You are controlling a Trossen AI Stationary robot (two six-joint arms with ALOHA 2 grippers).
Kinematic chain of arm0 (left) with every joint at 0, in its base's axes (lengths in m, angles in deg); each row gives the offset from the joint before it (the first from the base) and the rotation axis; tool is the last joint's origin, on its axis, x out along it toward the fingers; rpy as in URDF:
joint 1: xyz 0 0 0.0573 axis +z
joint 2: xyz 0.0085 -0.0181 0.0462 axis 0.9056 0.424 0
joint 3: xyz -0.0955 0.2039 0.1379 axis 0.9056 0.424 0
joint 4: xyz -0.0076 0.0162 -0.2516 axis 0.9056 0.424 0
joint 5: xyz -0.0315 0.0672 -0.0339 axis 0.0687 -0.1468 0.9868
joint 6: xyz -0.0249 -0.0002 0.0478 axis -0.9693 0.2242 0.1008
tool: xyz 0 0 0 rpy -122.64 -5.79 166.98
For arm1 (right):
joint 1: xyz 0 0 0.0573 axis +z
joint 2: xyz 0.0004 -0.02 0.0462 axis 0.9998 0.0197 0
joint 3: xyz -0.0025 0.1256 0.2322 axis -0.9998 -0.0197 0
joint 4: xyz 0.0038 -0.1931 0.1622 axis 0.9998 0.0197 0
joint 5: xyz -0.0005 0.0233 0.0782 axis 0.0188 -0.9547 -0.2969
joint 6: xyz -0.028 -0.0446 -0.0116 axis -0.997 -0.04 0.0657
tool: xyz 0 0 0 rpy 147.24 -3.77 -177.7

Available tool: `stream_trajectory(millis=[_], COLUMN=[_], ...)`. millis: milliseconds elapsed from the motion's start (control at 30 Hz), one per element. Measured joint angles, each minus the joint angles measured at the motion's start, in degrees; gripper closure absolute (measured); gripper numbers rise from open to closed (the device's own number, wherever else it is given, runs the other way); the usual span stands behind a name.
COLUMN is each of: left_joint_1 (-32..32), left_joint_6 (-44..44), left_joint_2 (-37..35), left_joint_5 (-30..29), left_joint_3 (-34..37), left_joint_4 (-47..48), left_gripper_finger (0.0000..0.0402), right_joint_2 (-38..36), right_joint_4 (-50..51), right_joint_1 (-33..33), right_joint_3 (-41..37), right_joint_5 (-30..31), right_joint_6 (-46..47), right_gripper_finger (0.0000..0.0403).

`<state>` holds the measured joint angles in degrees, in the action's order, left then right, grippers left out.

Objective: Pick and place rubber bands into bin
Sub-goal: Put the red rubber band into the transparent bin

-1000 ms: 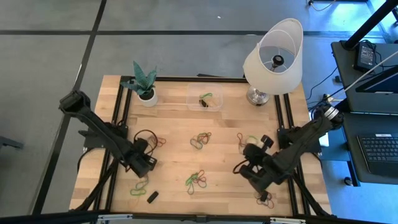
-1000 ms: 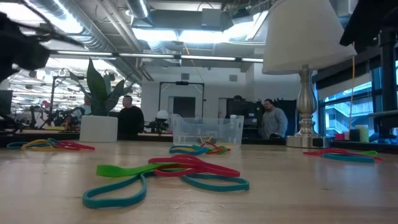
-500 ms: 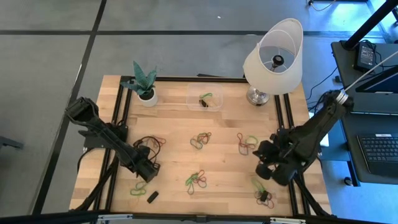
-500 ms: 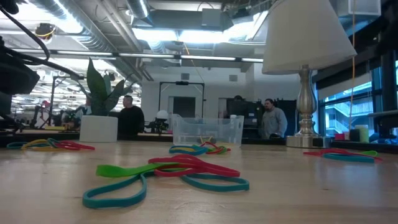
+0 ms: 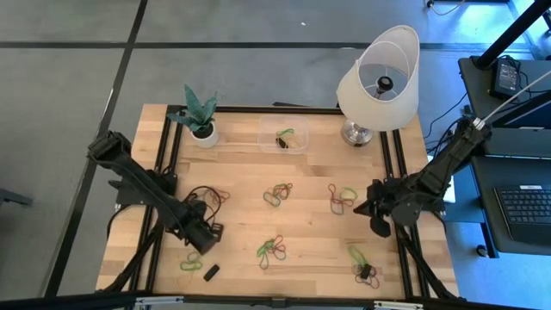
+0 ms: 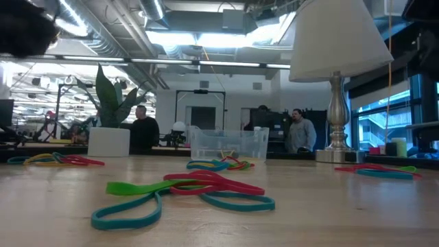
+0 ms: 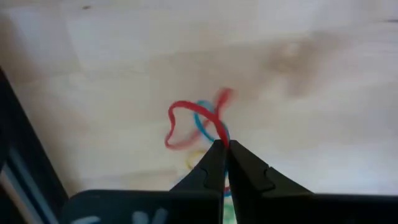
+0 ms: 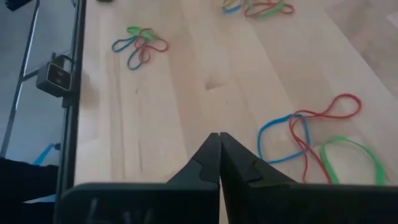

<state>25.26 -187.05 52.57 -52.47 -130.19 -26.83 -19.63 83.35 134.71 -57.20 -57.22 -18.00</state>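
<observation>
Near the left front corner of the desk (image 5: 241, 185), a small bunch of rubber bands (image 7: 198, 124) lies right at the tip of the left tool (image 5: 207, 240). Its two fingers (image 7: 211, 165) are pressed together, and a red band loops out from between the tips, with blue and yellow bands just under it. So the left tool is pinched shut on those bands, low over the wood.

More bunches lie spread about: one in the middle (image 5: 277, 194), one toward the front (image 5: 273, 250), one right of the middle (image 5: 343, 197), and one at the front right (image 5: 363, 269).

The bin (image 5: 284, 136) sits at the far edge, between a potted plant (image 5: 198, 116) and a lamp (image 5: 379, 82). It has a few bands in it, well apart from both tools.

The right tool (image 5: 377, 211) hangs by the right edge, shut tight on nothing, with red, blue and green bands (image 8: 314, 140) lying just beside its tips.

A small black block (image 5: 210, 272) lies near the front left.
</observation>
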Motion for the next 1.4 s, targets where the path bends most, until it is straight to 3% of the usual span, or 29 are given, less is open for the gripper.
stream_trajectory(millis=[167,433,800,1133,1400], left_joint_1=[-0.9,-2.3,-2.4,-0.2,3.7], left_joint_6=[0.0,0.0,1.5,0.9,0.9], left_joint_2=[0.0,2.9,8.8,8.6,10.5], left_joint_5=[-2.3,-2.1,3.4,-5.6,-4.3], left_joint_3=[-6.8,-7.5,-7.5,-7.5,-7.0], left_joint_4=[1.5,-1.6,-3.5,4.0,7.6], left_gripper_finger=[0.0397,0.0395,0.0317,0.0259,0.0259], right_joint_2=[-0.1,0.0,0.0,0.0,0.0], right_joint_4=[-2.7,-7.7,-8.5,-8.5,-10.1], right_joint_1=[0.0,0.1,0.1,0.1,0.1], right_joint_3=[-3.3,-5.8,-5.8,-5.8,-5.8], right_joint_5=[-0.3,-0.5,-0.5,-0.5,-0.4], right_joint_6=[-0.1,-0.1,-0.1,-0.1,0.3], right_gripper_finger=[0.0398,0.0397,0.0396,0.0396,0.0396])
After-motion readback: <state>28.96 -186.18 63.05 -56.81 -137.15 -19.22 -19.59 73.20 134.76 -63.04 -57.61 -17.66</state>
